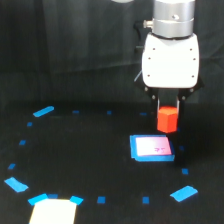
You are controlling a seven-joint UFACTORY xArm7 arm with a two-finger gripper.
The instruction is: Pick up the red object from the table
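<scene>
While my gripper (168,107) is hanging straight down from its white housing, it is clamping the red block (167,120) between its two dark fingers, one on each side of the block's top. I am holding it by the upper part so that most of its body is showing below the fingers, and the grip is looking square, not tilted. Since the block is narrower than my gripper, the fingers are closing well in to hold it.

As far as I can judge, the block is hanging clear of the worktop (95,155), though this view is making the gap hard to read; the lower edge of the block is appearing just above the far edge of the pink square with the blue border (152,148), which is lying flat and nearer the camera. I cannot tell whether the block is over that square or behind it.

Further out, small blue tape marks (43,111) are lying in a ring around the working area, probably marking out placing spots. A pale patch (52,212) is showing at the bottom edge, toward the exterior view's left. Judging by the lifted block, the pick is looking nearly complete.
</scene>
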